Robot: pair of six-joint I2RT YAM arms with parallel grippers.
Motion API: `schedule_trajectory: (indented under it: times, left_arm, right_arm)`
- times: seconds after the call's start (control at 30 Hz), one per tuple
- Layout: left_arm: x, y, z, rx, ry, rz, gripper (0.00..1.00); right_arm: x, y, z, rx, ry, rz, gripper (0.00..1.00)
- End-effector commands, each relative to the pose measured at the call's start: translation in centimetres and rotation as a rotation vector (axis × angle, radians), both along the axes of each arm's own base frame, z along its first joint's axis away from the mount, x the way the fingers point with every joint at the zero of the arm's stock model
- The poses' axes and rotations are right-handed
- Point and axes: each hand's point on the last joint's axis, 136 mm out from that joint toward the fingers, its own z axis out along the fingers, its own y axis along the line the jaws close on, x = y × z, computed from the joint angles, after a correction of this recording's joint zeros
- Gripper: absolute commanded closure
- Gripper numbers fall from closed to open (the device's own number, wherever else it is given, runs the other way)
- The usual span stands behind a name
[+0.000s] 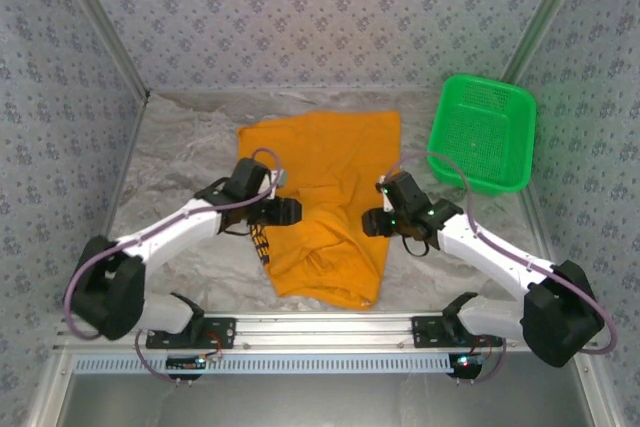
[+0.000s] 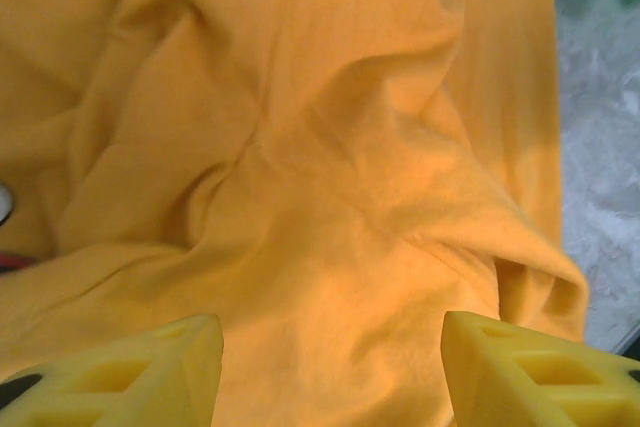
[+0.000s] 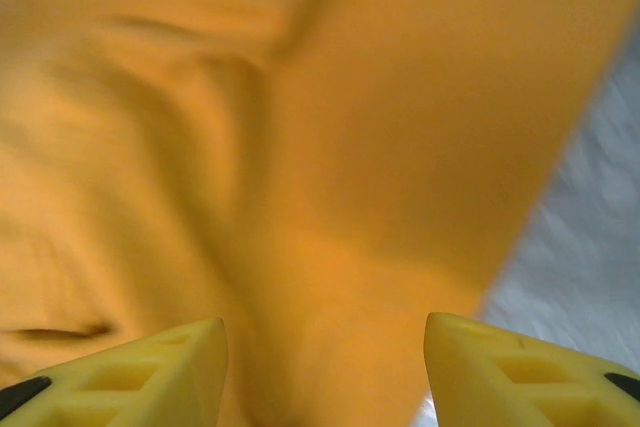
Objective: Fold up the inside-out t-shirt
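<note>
Top external view: the inside-out t-shirt (image 1: 330, 187) lies wrinkled at centre frame on the pale table (image 1: 180, 162), well apart from the green basket (image 1: 482, 137) at upper right. The left gripper (image 1: 288, 212) is over its left edge and the right gripper (image 1: 372, 222) over its right. Both have their jaws apart and hold nothing. A white scrap (image 2: 5, 202) at the left wrist view's left edge is too cut off to read.
</note>
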Motion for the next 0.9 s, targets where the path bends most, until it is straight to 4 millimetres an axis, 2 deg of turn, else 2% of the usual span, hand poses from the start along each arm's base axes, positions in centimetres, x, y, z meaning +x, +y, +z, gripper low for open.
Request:
schedule_trajectory:
  times: [0.0, 0.1, 0.13, 0.2, 0.3, 0.37, 0.43, 0.57, 0.77, 0.87]
  left_arm:
    - [-3.4, -6.5, 3.5, -0.054, -0.165, -0.381, 0.40]
    - [-7.3, -11.0, 4.2, -0.018, -0.341, -0.638, 0.34]
    - [-8.0, -12.3, 4.5, -0.042, -0.367, -0.691, 0.33]
    - [-8.9, -14.5, 4.5, -0.096, -0.389, -0.770, 0.32]
    - [-11.9, -17.4, 3.0, -0.125, -0.447, -0.984, 0.32]
    - [-13.7, -18.1, 1.2, -0.099, -0.474, -1.103, 0.32]
    - [-14.8, -18.1, -0.8, -0.061, -0.493, -1.189, 0.31]
    - [-15.9, -17.6, -3.7, 0.024, -0.532, -1.279, 0.29]
    - [-15.8, -19.2, -7.1, 0.104, -0.529, -1.324, 0.29]
    - [-15.8, -19.8, -9.1, 0.135, -0.500, -1.363, 0.37]
  right_arm:
    - [-2.7, -1.1, -2.0, 0.034, 0.159, -0.091, 0.44]
    - [-4.5, -3.1, -2.9, 0.018, 0.251, -0.179, 0.42]
    - [-4.9, -3.8, -3.0, 0.030, 0.282, -0.210, 0.42]
    - [-4.8, -5.1, -2.8, 0.064, 0.291, -0.271, 0.42]
    - [-4.1, -6.8, -1.8, 0.106, 0.271, -0.353, 0.42]
    - [-3.3, -7.6, -0.9, 0.140, 0.240, -0.381, 0.42]
    - [-2.7, -8.3, -0.1, 0.162, 0.211, -0.404, 0.42]
    - [-2.1, -9.2, 0.6, 0.201, 0.188, -0.431, 0.42]
    - [-1.5, -9.7, 0.9, 0.239, 0.184, -0.446, 0.42]
    - [-1.3, -9.9, 1.2, 0.253, 0.174, -0.444, 0.43]
